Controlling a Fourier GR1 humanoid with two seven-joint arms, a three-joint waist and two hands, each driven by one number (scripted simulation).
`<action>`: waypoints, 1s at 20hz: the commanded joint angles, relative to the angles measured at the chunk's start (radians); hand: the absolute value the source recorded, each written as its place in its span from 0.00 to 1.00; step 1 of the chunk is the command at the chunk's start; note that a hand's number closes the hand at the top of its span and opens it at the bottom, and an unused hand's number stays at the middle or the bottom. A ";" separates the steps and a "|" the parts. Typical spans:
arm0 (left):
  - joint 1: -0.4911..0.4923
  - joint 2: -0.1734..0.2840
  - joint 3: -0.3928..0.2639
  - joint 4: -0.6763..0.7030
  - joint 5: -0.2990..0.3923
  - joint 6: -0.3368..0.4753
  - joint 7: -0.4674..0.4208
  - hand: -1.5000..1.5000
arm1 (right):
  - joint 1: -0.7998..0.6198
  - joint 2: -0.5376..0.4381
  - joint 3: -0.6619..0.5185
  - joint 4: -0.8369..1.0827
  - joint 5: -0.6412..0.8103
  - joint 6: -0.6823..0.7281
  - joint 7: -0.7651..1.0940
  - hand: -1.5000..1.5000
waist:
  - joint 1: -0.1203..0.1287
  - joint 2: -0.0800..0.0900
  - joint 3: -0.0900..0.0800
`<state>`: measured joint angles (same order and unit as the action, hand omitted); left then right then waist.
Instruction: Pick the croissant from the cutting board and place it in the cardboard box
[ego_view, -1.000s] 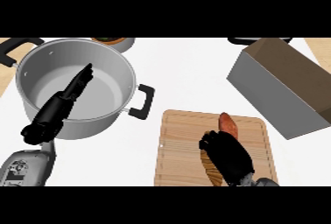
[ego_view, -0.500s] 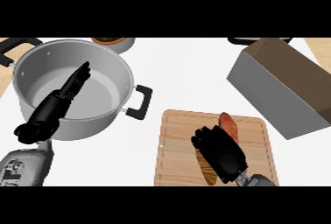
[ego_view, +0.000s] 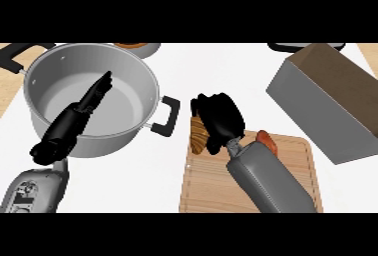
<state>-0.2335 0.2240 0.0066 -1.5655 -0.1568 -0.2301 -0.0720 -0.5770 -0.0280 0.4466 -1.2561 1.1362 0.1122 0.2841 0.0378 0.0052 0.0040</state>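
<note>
Here, nearest the lower edge, the cutting board (ego_view: 291, 195) lies under the right forearm. A reddish item (ego_view: 267, 141) shows just right of the wrist; what it is, cannot tell. Right hand (ego_view: 218, 119) sits past the board's far left corner, fingers curled down over the croissant (ego_view: 198, 135). The pastry is golden-brown, ridged, and shows only along the hand's left side, over that corner. It is clasped and lifted. Likely the carry step, hand taking it to the box. The cardboard box (ego_view: 334, 100) stands open, well to the hand's right, awaiting it. Left hand (ego_view: 77, 117) rests with straight fingers over the steel pot (ego_view: 81, 85), far left.
</note>
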 joint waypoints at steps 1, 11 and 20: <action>-0.002 -0.004 0.010 -0.015 0.011 -0.003 0.025 0.50 | -0.209 0.027 -0.039 0.114 0.001 -0.049 0.038 1.00 | -0.009 -0.001 -0.004; 0.007 -0.024 0.009 0.000 -0.017 0.024 0.040 0.50 | -0.253 0.016 -0.246 -0.127 0.013 -0.108 0.331 1.00 | -0.051 -0.010 -0.003; 0.016 -0.020 0.004 -0.049 -0.005 -0.006 0.075 0.50 | -0.308 -0.091 -0.452 -0.026 0.004 -0.187 0.377 1.00 | -0.034 -0.005 -0.004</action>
<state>-0.2053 0.2320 0.0408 -1.5907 -0.1459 -0.2480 -0.0453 -0.8822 -0.0863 0.0650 -1.3094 1.1517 -0.0461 0.6542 0.0041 -0.0010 0.0010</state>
